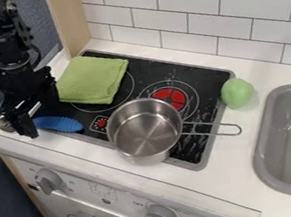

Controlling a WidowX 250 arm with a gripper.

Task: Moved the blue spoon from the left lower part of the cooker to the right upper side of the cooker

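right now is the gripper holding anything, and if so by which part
Can't be told: the black gripper is beside the broad end of the blue spoon, but whether it grips the handle isn't visible.

Bright, diffuse light puts soft glints in the pot (146, 130).

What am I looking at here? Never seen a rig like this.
The black machine at upper left is a robot arm ending in a gripper. The single picture comes from a fixed camera looking down at a slant. On the black cooktop are a folded green cloth and a steel pan. A green, rounded object sits at its right edge, near the sink. The gripper is down by the blue spoon at front left; I can't tell whether it's held.
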